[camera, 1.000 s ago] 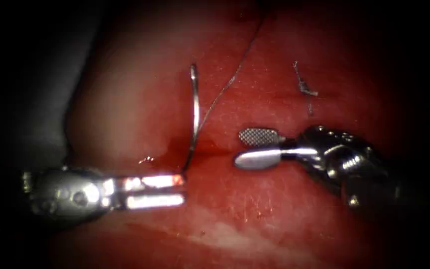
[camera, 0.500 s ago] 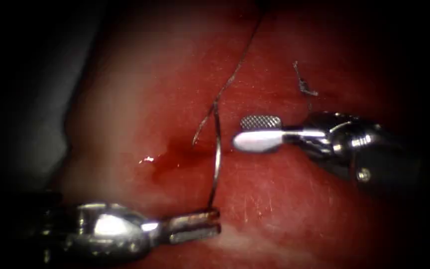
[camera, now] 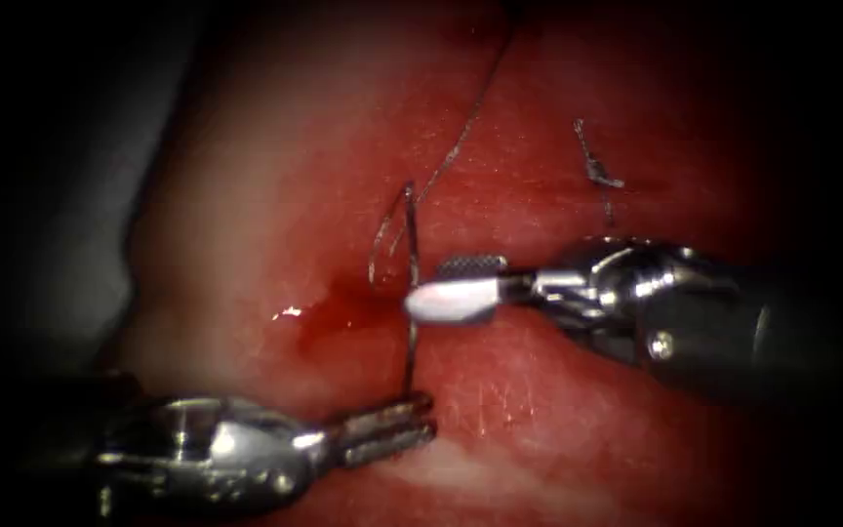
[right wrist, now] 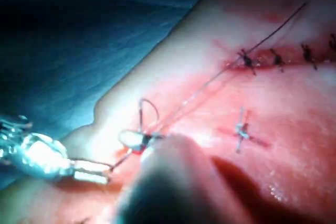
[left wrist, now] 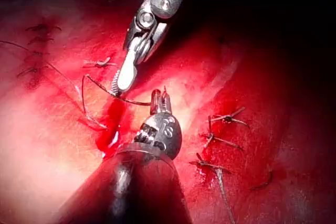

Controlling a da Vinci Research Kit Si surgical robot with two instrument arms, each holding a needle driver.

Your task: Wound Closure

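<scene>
A: Holding the needle (camera: pixel 410 337) near one end, the left tool (camera: pixel 412 429) has its jaws clamped on the curve, so that the rest of the arc stands up off the tissue (camera: pixel 558 410), free of it, on the right side of the red fluid (camera: pixel 334 307) that pools at the cut.

B: And the right tool (camera: pixel 446 288)?

A: Its jaws are parted and lie on either side of the needle's mid-curve. Compared with half a second earlier, it has moved leftward from just beside the needle to straddling it. It grips nothing yet, by my reading.

B: Where is the thread (camera: pixel 461 137)?

A: It trails from the needle's upper end up and away across the tissue; a small loop hangs beside the needle. A tied stitch with short tails sits well apart on the right.

B: Why this grip?

A: Judged from the pose, the low hold leaves the mid-curve exposed for the other tool.
</scene>
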